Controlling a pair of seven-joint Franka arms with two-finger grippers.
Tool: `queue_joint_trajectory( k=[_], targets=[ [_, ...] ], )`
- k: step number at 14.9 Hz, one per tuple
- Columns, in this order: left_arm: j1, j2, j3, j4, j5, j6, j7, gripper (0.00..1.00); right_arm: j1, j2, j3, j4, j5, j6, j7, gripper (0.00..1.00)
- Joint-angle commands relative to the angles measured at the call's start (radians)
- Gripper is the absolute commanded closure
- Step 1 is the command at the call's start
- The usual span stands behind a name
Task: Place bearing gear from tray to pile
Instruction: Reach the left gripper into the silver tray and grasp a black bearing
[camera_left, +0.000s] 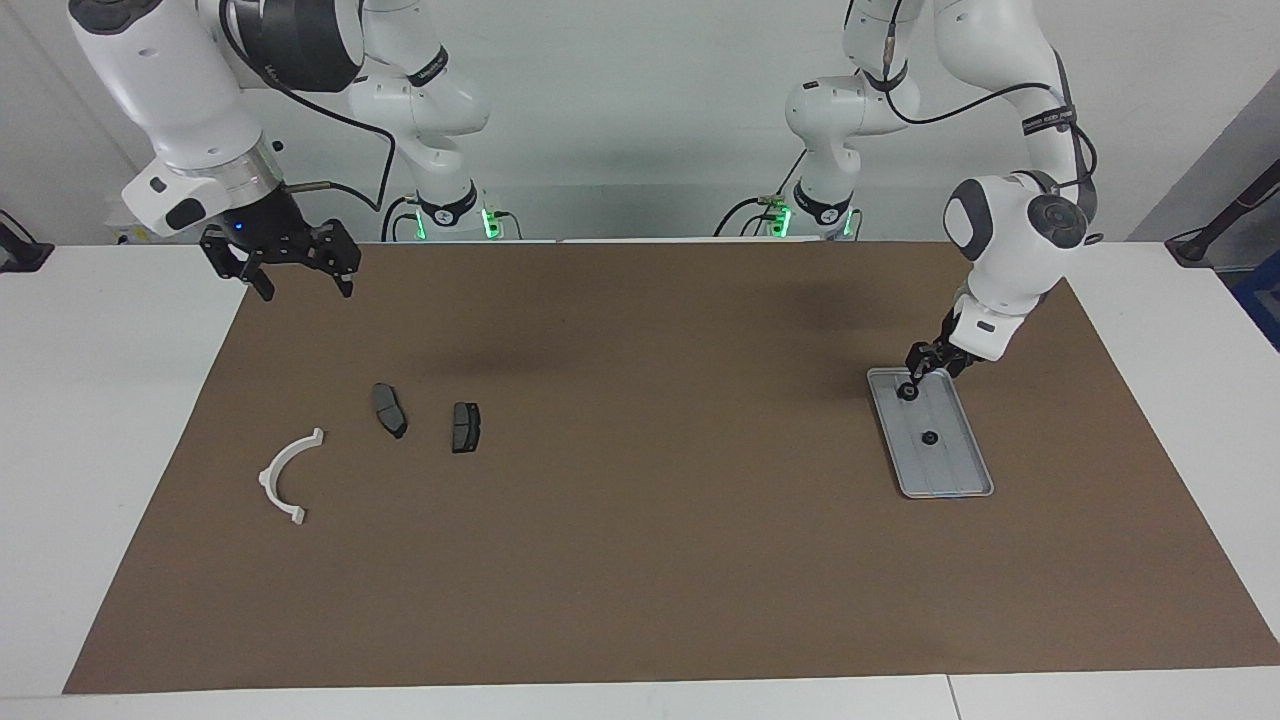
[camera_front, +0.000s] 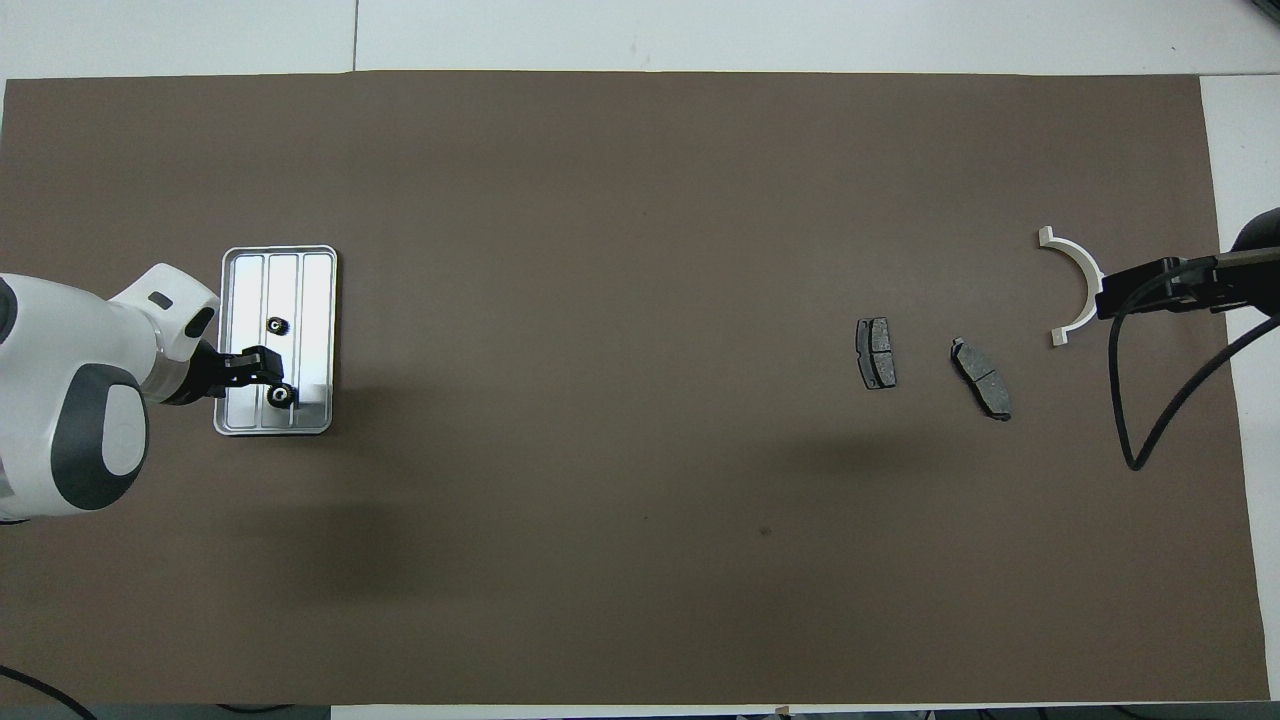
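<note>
On the tray (camera_left: 955, 478), whose long axis runs toward and away from your robots, the left pincer (camera_left: 911, 388) is down at the nearer bearing gear (camera_front: 281, 396); grip unclear. Your right pincer (camera_left: 297, 283) hangs spread.

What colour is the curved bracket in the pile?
White; the bracket shows best in the facing view.
</note>
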Motion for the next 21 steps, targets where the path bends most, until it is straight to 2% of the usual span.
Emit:
queue_joint_trajectory(
  k=[1,8,12,15,16,17,19,20,21],
  targets=[
    [-0.005,0.037,0.001,-0.014,0.016,0.056,-0.015,0.29,-0.013,-0.020,0.009,-0.030,0.003,0.038,0.007,0.00],
    [-0.028,0.076,0.001,-0.034,0.014,0.095,-0.027,0.31,-0.016,-0.023,0.009,-0.039,0.007,0.038,0.011,0.00],
    [-0.028,0.076,0.001,-0.037,0.016,0.081,-0.025,0.42,-0.023,-0.023,0.009,-0.039,0.007,0.032,0.014,0.00],
    [-0.028,0.071,0.001,-0.046,0.016,0.079,-0.025,0.44,-0.021,-0.024,0.009,-0.042,0.007,0.030,0.017,0.00],
    [-0.028,0.071,0.001,-0.046,0.016,0.079,-0.025,0.49,-0.021,-0.026,0.009,-0.040,0.007,0.024,0.017,0.00],
    [-0.028,0.071,0.004,-0.048,0.016,0.079,-0.025,0.59,-0.021,-0.026,0.009,-0.042,0.007,0.021,0.016,0.00],
    [-0.027,0.070,0.004,-0.056,0.016,0.081,-0.024,0.91,-0.024,-0.026,0.009,-0.040,0.007,0.018,0.007,0.00],
    [-0.027,0.070,0.004,-0.056,0.016,0.081,-0.022,1.00,-0.024,-0.026,0.009,-0.040,0.007,0.018,0.005,0.00],
    [-0.024,0.070,0.004,-0.054,0.016,0.079,-0.022,1.00,-0.026,-0.024,0.009,-0.039,0.006,0.013,0.002,0.00]
  ],
)
